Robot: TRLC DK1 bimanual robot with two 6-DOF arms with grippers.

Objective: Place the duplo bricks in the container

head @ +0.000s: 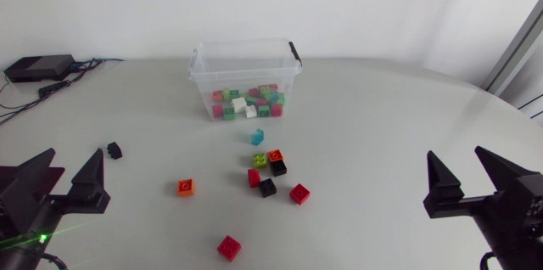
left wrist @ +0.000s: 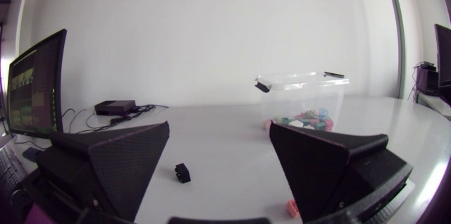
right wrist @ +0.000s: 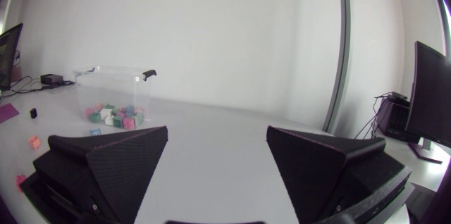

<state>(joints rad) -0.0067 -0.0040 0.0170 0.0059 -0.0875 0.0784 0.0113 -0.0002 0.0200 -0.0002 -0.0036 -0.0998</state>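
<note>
Ten loose bricks [head: 268, 188] lie scattered on the bench [head: 382, 134], well apart from both jaws. A black brick [head: 114, 150] is closest to the left jaws. Left jaws and right jaws both gape wide, holding nothing. Far centre, the clear container [head: 202, 83] holds a pile [head: 240, 103] of pink, green and white bricks.

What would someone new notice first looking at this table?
The clear container at the table's far middle, part-filled with colourful bricks, draws the eye first. In front of it loose bricks lie scattered mid-table, with one black brick alone near the left claw. The left claw and the right claw stand open and empty at the near corners.
</note>
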